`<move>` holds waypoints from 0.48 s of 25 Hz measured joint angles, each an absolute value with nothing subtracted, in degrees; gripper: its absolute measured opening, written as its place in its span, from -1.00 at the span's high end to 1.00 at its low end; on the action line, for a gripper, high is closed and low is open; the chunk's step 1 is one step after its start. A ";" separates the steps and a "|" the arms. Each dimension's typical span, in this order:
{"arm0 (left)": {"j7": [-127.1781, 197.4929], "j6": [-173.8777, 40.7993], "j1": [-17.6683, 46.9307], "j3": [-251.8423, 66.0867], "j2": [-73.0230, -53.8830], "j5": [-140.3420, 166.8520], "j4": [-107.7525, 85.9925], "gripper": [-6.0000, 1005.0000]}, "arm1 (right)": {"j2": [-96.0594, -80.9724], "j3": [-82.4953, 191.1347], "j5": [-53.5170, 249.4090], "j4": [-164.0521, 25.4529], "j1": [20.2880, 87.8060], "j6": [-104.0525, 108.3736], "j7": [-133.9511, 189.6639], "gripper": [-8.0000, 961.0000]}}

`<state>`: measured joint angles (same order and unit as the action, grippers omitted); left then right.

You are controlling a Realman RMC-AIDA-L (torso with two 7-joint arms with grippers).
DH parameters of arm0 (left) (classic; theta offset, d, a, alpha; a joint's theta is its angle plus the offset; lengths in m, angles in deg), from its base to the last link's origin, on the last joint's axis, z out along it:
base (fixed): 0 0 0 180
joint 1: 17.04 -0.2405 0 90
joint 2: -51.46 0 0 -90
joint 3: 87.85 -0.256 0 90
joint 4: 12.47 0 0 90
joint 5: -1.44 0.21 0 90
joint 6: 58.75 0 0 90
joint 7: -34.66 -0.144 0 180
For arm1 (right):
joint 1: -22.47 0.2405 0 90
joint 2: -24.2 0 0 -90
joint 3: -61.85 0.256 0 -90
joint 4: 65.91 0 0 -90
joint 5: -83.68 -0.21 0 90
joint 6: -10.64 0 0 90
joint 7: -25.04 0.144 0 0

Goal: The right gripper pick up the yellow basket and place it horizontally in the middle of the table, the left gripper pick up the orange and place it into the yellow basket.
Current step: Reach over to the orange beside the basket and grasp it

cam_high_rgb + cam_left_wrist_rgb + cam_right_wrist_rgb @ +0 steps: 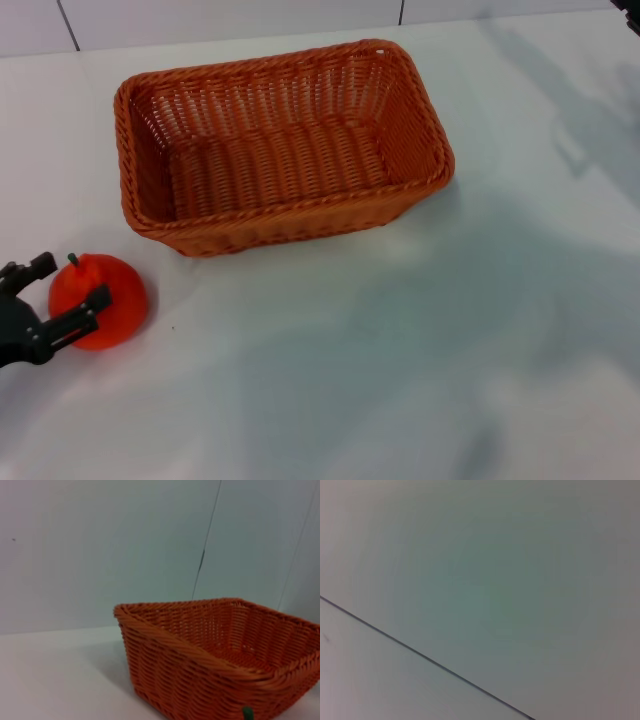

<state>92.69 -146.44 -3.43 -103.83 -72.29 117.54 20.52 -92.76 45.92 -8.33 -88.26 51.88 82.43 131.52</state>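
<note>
The basket [285, 150], an orange-brown wicker rectangle, stands upright and empty on the white table [420, 360], its long side running left to right at the middle rear. It also shows in the left wrist view [220, 660]. The orange [112, 295] rests on the table in front of the basket's left corner. Only its dark stem [247, 712] shows in the left wrist view. My left gripper [72, 282] is open, with one black finger over the orange and the other by its left rear edge. My right gripper is out of view; its wrist view shows only wall.
A small dark part [630, 12] shows at the far right corner of the table. A pale wall [230, 20] runs behind the table's far edge. Bare table [450, 400] lies in front of the basket and to its right.
</note>
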 joint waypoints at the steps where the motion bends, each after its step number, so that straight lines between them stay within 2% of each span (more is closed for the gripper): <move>1: 92.45 -146.11 -3.28 -103.99 -72.28 117.66 20.29 -0.67 | -92.74 46.06 -8.33 -88.23 51.80 82.55 131.53 -0.41; 11: 89.43 -143.89 -2.04 -104.02 -72.02 118.26 18.49 -0.51 | -92.88 46.82 -8.35 -88.14 51.27 82.86 131.57 -0.41; 12: 89.40 -143.84 -1.95 -104.10 -72.03 118.26 18.49 -0.44 | -92.90 46.83 -8.35 -88.14 51.26 82.86 131.57 -0.41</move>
